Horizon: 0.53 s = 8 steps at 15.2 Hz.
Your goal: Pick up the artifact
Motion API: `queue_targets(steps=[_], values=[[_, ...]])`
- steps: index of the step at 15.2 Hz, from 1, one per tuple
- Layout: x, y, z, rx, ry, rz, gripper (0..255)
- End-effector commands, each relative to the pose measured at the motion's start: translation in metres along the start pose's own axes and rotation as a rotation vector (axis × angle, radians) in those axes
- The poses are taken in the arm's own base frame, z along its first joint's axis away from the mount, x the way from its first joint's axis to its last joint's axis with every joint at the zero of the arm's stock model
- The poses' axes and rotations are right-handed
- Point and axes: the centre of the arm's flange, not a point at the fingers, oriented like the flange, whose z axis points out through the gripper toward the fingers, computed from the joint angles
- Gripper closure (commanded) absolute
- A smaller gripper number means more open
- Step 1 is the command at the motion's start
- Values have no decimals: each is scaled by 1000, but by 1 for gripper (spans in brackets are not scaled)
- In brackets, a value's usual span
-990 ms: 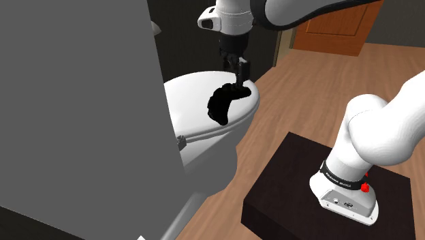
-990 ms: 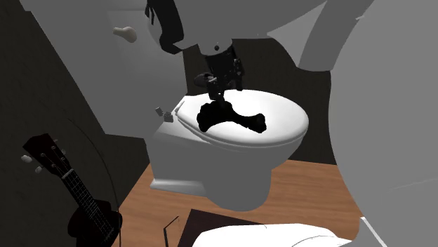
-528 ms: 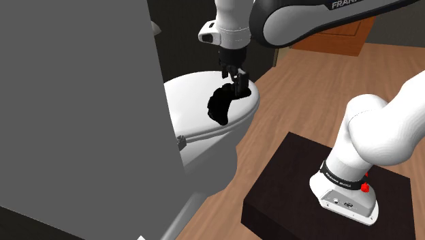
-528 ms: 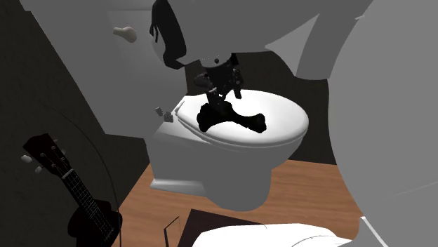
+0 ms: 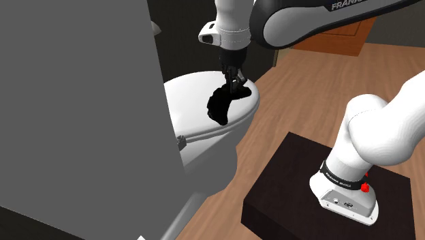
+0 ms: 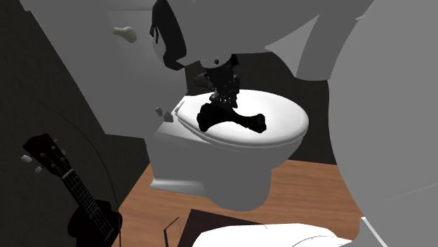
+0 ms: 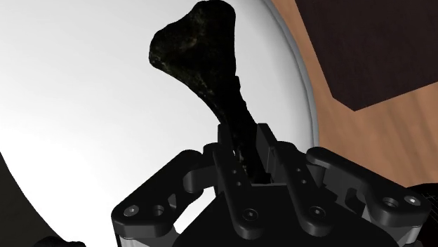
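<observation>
A white toilet (image 5: 197, 92), its lid down, stands on a wooden floor (image 5: 300, 102) in a dark-walled room, a brown door (image 5: 334, 37) beyond it and a dark ukulele (image 6: 77, 196) leaning beside its base. On the toilet lid lies the artifact (image 7: 203, 63), a rough black bone-like shape with a flared end and a narrow shaft. The black gripper (image 7: 246, 158) stands over the lid's edge, its fingers closed against the shaft. The arm's black stand (image 5: 286, 184) sits on the floor near the toilet.
</observation>
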Motion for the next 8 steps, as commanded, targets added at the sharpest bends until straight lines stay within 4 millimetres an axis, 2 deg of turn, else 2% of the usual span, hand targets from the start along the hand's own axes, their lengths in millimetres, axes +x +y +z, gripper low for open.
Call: queue_targets(steps=[1, 2, 8], values=[[0, 0, 0, 0, 0, 0, 255], [0, 0, 0, 0, 0, 0, 255], [-4, 9, -30, 0, 0, 0, 255]])
